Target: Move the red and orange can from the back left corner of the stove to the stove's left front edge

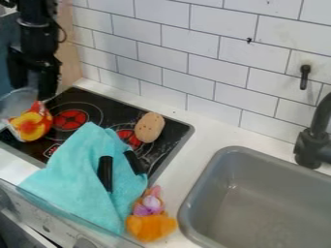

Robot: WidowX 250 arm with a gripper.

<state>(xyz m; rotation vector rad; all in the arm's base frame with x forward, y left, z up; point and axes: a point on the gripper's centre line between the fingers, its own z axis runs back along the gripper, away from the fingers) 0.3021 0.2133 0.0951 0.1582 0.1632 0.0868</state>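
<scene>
Camera view: red-yellow object [30,127] seen just below hand [34,92], near left edge of stovetop [111,107]; hand is open; whether it's gripping the object cannot be told.

Red-yellow object [32,124] near turquoise cloth [81,169]

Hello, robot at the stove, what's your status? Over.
Gripper above the stovetop's left side, beside a red-and-yellow object. Can't tell if it's gripped. Possible obstacle: turquoise cloth bunched over the stovetop's near part, two black pieces on it.
</scene>
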